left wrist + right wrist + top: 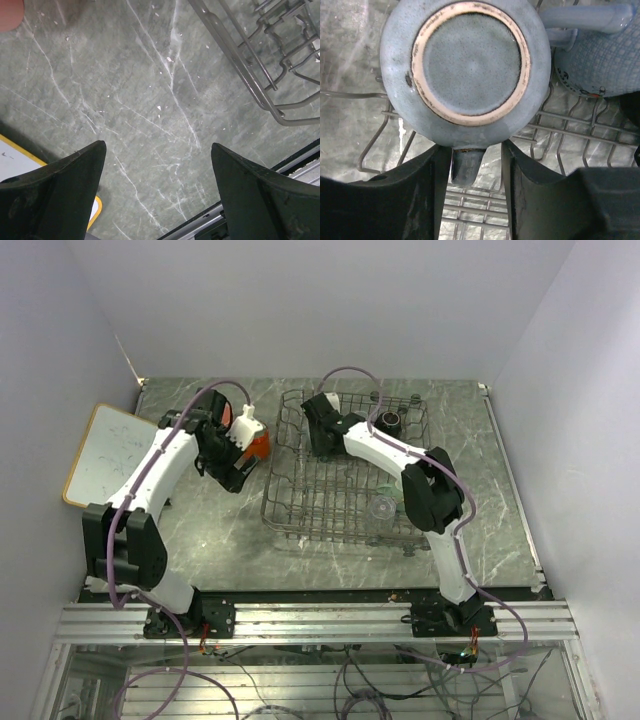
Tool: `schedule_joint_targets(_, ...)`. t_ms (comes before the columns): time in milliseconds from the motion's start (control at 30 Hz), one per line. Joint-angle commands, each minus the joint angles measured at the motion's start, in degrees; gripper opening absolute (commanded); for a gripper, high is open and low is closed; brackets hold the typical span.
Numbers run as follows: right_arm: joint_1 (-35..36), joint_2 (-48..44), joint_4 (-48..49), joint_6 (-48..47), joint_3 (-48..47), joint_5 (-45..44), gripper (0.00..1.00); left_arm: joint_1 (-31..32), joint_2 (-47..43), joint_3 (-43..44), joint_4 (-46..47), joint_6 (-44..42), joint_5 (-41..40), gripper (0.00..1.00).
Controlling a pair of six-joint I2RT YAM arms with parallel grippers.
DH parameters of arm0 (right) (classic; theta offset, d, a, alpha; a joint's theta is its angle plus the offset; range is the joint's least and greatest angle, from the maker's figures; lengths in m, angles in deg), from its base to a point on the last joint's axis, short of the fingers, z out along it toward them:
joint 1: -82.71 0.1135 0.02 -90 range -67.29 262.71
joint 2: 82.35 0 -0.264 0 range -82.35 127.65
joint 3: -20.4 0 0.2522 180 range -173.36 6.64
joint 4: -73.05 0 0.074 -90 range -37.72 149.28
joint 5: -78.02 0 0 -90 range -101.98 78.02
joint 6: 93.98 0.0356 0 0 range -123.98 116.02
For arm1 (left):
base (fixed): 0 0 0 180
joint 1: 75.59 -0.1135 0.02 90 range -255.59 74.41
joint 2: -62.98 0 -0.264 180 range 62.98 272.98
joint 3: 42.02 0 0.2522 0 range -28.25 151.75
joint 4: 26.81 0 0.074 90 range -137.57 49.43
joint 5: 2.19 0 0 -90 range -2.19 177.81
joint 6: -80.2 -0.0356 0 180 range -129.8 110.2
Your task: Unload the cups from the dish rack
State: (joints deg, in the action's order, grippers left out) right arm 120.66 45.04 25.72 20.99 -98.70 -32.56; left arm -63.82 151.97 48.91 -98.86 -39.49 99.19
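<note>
In the right wrist view a grey mug (470, 60) lies upside down in the dish rack (570, 132), base towards me. Its handle (466, 165) sits between the jaws of my right gripper (473, 150). The left finger touches the handle and a gap shows at the right finger. A second grey mug (600, 55) lies beside it. From above, the right gripper (320, 440) is over the rack's (300, 510) far-left part. A black mug (388, 423) and a clear glass (383, 506) stand in the rack. My left gripper (157, 150) hangs open over bare table, near an orange mug (260, 446).
A white board (110, 450) with a wooden frame lies at the table's left; its edge (15, 160) shows by my left finger. The orange mug's edge (10, 12) peeks into the left wrist view's corner. The rack's corner (260, 75) lies to the left gripper's right.
</note>
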Motion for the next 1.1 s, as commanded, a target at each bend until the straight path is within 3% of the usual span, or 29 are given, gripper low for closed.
schedule_joint_targets(0, -0.15, 0.37, 4.02, -0.97, 0.27, -1.83, 0.41, -0.17, -4.30, -1.17, 0.38, -2.22, 3.43, 0.98)
schedule_joint_targets(333, 0.45, -4.71, 10.95, 0.17, 7.41, -5.38, 0.00, -0.17, -5.68, -1.09, -0.55, -2.64, 4.07, 0.97)
schedule_joint_targets(800, 0.72, -14.83, 10.88, 0.52, 4.79, -3.45, 0.00, -0.17, -13.37, -4.46, 6.00, -6.87, 8.17, 1.00)
schedule_joint_targets(1067, 0.72, -26.12, 10.03, 10.36, 12.52, 12.89, 0.00, -0.12, -21.40, -8.03, 16.03, -9.77, 13.03, 0.99)
